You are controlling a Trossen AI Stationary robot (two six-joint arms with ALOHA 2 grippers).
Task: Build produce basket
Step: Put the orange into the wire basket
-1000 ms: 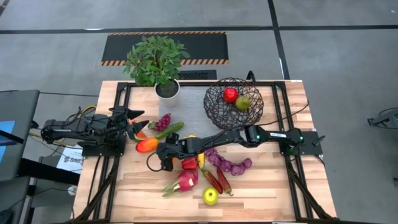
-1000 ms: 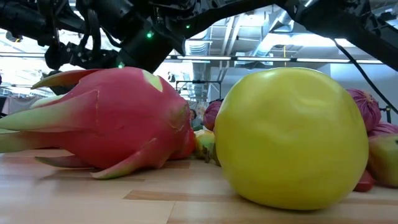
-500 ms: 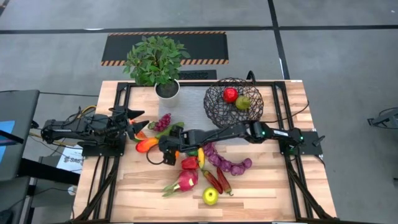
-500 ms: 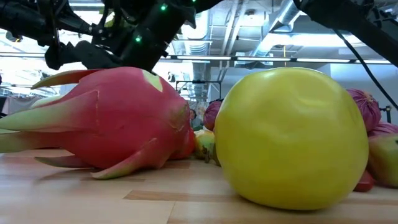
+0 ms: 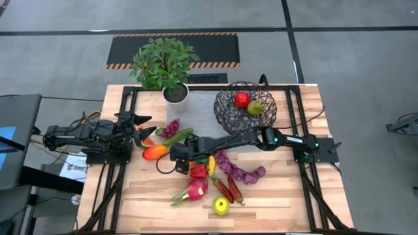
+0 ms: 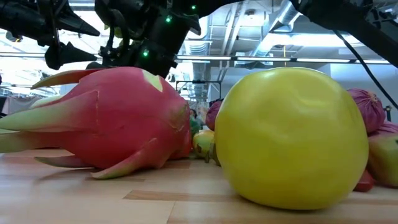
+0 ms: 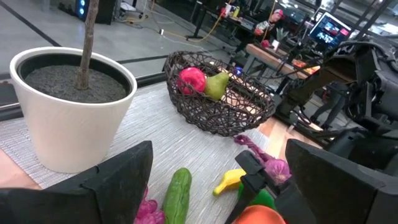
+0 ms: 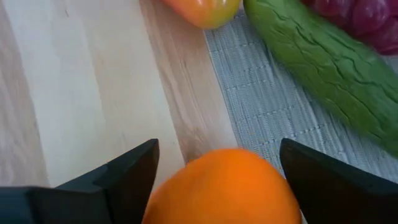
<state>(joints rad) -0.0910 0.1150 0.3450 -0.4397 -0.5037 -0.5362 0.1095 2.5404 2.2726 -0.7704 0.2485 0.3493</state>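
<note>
Over the last second the right end effector (image 5: 177, 158) has shifted slightly over the middle-left of the tabletop (image 5: 287, 196), and is now poised over an orange (image 8: 225, 186). Its fingers (image 8: 112, 180) are spread on either side of the fruit, not yet closed on it. A grasp seems imminent. The basket (image 5: 245, 108), at the far right, already holds a red fruit (image 5: 242, 99) and a pear (image 5: 255, 108). The left end effector (image 5: 145, 129) waits wide open at the left edge.
</note>
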